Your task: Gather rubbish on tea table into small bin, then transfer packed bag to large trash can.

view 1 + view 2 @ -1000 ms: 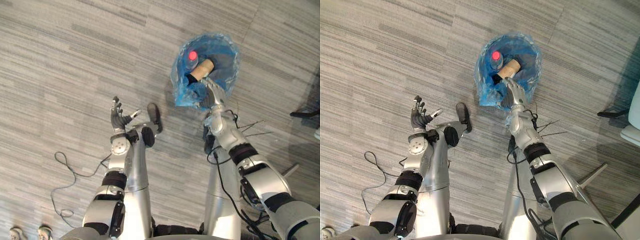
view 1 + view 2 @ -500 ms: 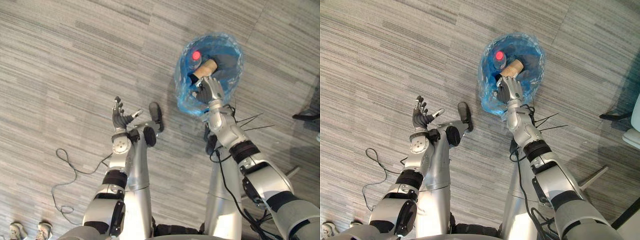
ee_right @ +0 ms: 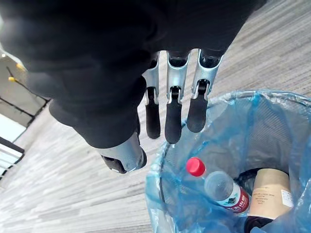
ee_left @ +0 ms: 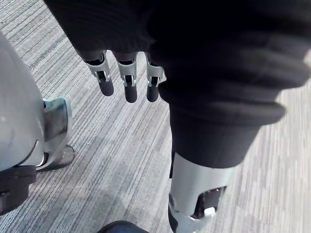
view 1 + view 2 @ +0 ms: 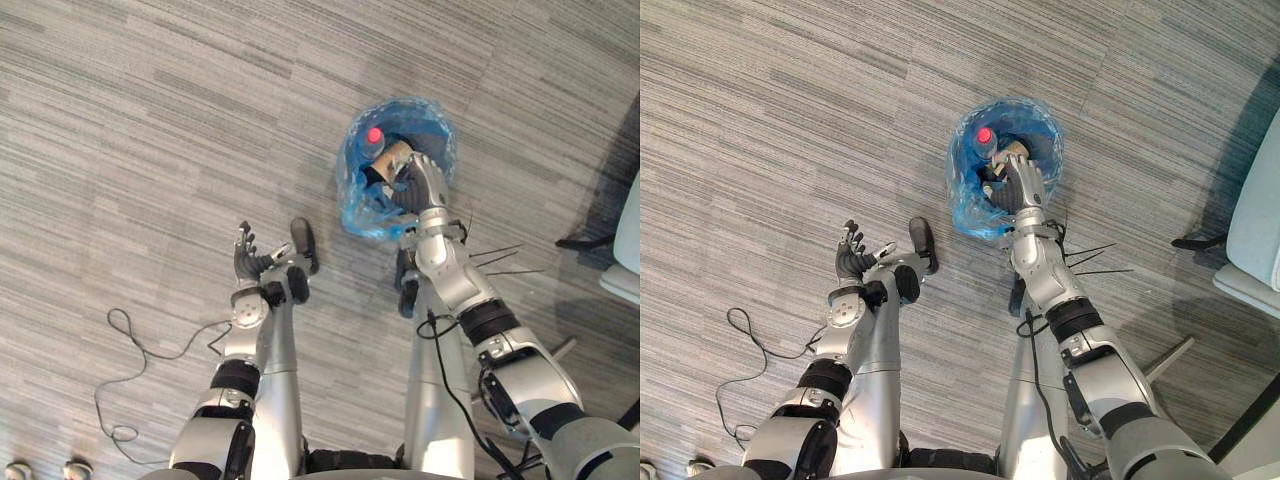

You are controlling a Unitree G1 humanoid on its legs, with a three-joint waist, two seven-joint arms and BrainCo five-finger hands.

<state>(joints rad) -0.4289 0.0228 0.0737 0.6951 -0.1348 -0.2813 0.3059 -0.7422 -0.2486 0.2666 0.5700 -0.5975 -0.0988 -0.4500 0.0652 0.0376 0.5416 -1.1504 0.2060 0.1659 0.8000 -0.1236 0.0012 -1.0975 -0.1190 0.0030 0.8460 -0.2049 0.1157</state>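
- item under review: the blue bag (image 3: 272, 126) lining the small bin, standing on the floor just ahead of the robot, mouth up and untied.
- contents seen: a clear bottle (image 3: 221, 187) with a red cap (image 3: 196, 166), and a brown cardboard tube (image 3: 272, 194) touching it; something dark lies beneath, unidentified.
- handling, as judged: the film is thin, soft and slick, and likely to tear if pulled against the bin edge. the load looks light and loose, so it may shift when lifted.
- grasp point, as judged: the slack rim of film at the bin's edge, gathered into a bunch, not the side wall.
- right hand (image 5: 420, 185): above the bag's mouth, fingers (image 3: 173, 121) straight and apart from the thumb, clamped on nothing; contact with the rim cannot be confirmed.
- left hand (image 5: 250, 262): idle over the floor, well apart from the bag, fingers (image 4: 129, 82) relaxed and empty.
- surface and room: grey striped carpet floor (image 5: 150, 150), level; a pale seat (image 5: 1255, 220) stands at the robot's right, apart from the bin.
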